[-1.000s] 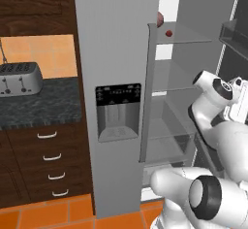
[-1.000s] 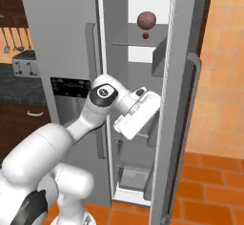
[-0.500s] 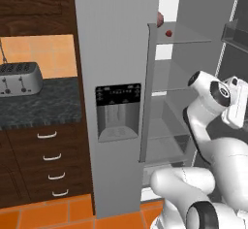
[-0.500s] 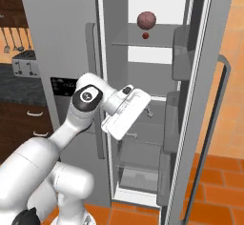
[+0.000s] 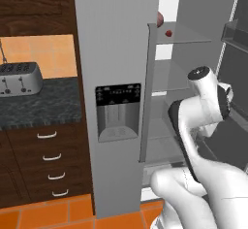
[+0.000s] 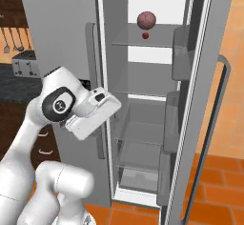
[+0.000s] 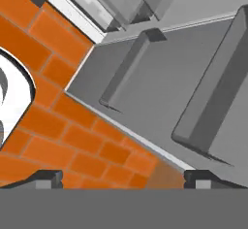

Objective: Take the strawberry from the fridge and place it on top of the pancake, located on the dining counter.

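- Left base view, far left: a silver four-slot metal toaster (image 5: 19,78) stood on the black-speckled stone worktop (image 5: 46,106); below it, dark wood drawers with white curved handles (image 5: 51,162).
- Centre: the tall grey two-door fridge (image 5: 116,53) had its left door closed, carrying the black-panelled water dispenser (image 5: 118,111). The right door (image 6: 202,100) stood wide open, with grey shelf bins on its inner face.
- The tiny bright red rounded strawberry (image 5: 168,33) lay on the upper clear glass shelf (image 5: 189,40) inside the open compartment. In the right base view the strawberry (image 6: 145,36) sat just in front of and below a larger dull reddish-brown round fruit (image 6: 147,20); the two were close, contact not resolvable.
- The white arm's hand (image 6: 93,112) hung in front of the fridge, level with the middle shelves, well below the strawberry and apart from it.
- Hand view: the two-finger gripper (image 7: 123,177) showed dark fingertips (image 7: 46,177) spread wide apart with nothing between them. It looked down at the orange brick-pattern tiled floor (image 7: 72,136) and the grey bins of the open door.
- Right base view, far left: metal utensils hanging on the wall (image 6: 12,38) above the toaster.
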Available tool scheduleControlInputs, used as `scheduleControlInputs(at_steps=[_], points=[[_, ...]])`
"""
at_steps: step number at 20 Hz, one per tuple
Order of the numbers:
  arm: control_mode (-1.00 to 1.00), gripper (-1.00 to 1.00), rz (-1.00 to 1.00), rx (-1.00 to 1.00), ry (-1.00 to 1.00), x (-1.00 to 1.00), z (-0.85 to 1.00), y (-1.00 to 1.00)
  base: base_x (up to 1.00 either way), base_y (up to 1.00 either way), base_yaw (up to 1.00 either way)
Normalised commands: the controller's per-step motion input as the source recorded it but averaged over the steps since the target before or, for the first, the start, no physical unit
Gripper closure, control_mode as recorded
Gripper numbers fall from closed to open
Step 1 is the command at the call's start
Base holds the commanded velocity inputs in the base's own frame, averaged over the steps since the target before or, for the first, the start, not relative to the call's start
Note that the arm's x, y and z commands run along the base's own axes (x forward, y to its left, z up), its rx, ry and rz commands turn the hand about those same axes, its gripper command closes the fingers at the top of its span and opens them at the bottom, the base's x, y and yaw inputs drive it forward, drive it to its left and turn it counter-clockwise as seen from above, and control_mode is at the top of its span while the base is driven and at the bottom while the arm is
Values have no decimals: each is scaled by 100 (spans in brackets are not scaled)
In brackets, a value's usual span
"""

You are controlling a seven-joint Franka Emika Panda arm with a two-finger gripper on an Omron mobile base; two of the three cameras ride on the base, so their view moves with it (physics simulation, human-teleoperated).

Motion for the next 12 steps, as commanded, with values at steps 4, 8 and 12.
scheduleControlInputs(at_steps=[4, 8, 12], points=[[-100, -100, -18, 94, -56, -19, -14, 75, 0, 0, 0], [-100, -100, -33, 80, -37, -17, -35, 61, 0, 0, 0], [-100, -100, -37, 19, -13, -68, 21, 90, 0, 0, 0]])
